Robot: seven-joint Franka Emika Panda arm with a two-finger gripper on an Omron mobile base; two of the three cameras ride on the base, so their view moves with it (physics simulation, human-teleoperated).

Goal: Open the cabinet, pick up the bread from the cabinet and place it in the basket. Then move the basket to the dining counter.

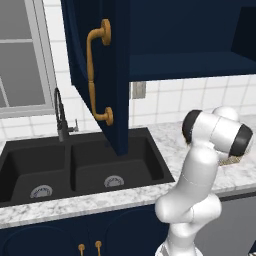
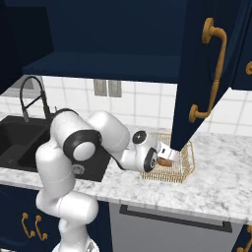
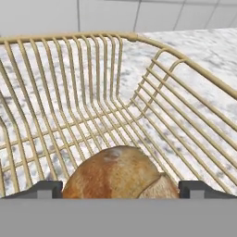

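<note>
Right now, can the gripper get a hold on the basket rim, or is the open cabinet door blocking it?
Probably yes. The gripper is open inside the basket, straddling the bread. The cabinet door hangs above, not between them.

The counter is looked down on from behind the arm, left and right; the basket is seen close from the pincer, facing the tiled wall.
</note>
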